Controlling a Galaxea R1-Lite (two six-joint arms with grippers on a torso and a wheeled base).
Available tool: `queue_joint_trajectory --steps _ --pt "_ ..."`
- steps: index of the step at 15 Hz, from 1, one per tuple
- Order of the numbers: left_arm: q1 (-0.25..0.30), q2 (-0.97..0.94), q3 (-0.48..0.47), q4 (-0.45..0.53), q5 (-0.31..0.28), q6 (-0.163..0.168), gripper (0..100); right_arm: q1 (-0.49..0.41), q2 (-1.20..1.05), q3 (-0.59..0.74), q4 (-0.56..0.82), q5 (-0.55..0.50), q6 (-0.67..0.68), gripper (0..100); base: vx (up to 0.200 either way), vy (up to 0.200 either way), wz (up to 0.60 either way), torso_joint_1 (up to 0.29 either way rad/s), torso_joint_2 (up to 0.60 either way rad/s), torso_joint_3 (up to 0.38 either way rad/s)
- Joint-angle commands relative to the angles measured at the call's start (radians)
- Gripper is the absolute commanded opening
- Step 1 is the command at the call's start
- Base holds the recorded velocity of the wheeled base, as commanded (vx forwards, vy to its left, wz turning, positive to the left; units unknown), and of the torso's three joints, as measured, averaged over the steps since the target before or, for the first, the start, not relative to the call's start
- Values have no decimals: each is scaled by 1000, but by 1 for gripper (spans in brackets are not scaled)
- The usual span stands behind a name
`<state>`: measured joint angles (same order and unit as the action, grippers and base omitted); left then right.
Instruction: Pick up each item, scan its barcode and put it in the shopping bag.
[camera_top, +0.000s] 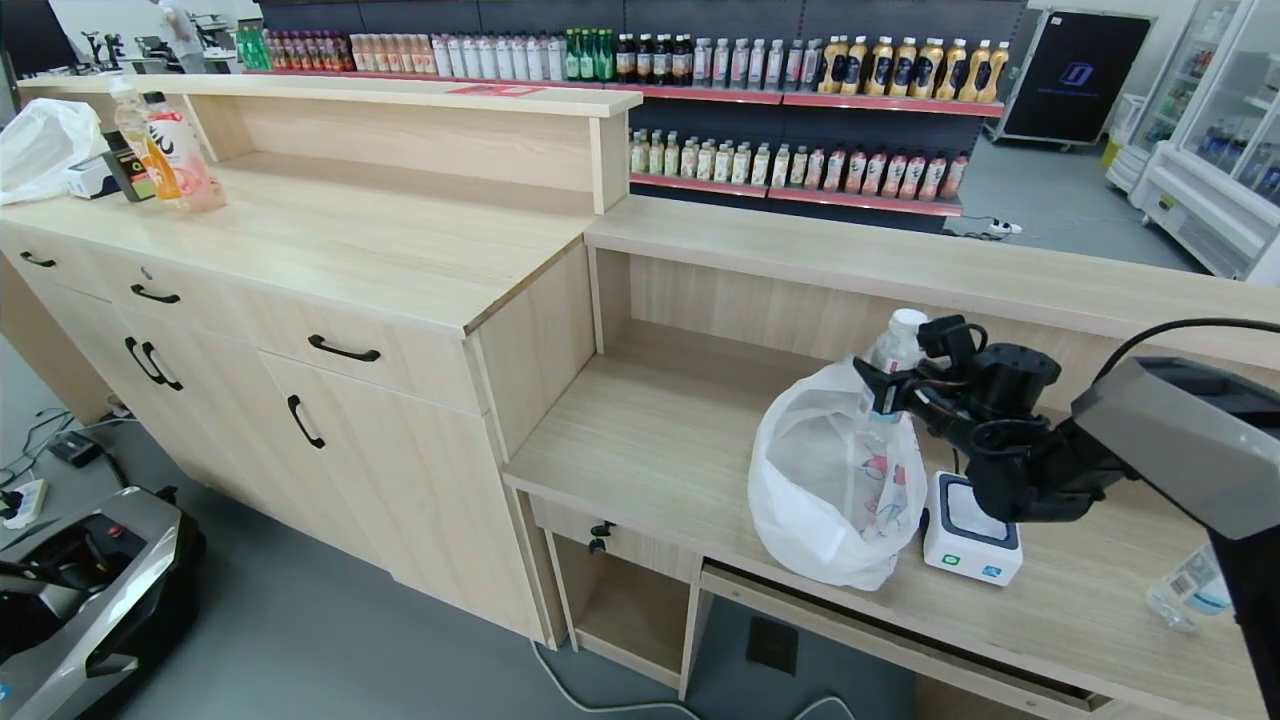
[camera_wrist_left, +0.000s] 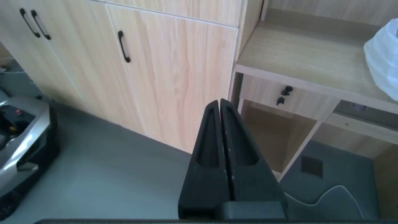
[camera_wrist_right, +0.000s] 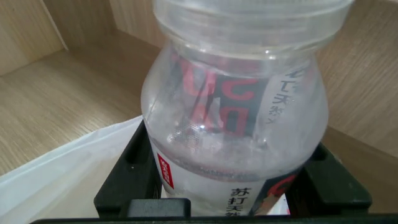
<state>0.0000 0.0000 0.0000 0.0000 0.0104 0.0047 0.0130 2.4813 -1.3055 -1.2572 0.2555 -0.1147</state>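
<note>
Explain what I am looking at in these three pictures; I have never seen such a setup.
This is a two-armed robot at a shop checkout. The wide picture comes from a camera on its head; the other two come from cameras on its wrists. In the head view, the right gripper is closed on a clear plastic bottle with a white cap, whose lower part sits inside a white plastic shopping bag on the light wooden counter. Beside the bag stands a small white box scanner. The right wrist view shows that bottle up close. The left wrist view shows the left gripper, shut and empty, over the grey floor.
</note>
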Motion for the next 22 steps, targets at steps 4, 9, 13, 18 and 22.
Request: queue_joint_trajectory --steps 4,9,13,18,22 --pt "0 0 0 0 0 0 0 1 107 -83 1 53 -17 0 0 0 0 0 0 0" --pt "0 0 0 0 0 0 0 8 169 -124 -7 57 -17 0 0 0 0 0 0 0" --pt "0 0 0 0 0 0 0 8 199 -135 -5 60 -28 0 0 0 0 0 0 0" --pt "0 0 0 0 0 0 0 1 212 -120 -11 67 -63 0 0 0 0 0 0 0" --pt "0 0 0 0 0 0 0 -16 200 -106 -7 94 -74 100 0 0 0 0 0 0"
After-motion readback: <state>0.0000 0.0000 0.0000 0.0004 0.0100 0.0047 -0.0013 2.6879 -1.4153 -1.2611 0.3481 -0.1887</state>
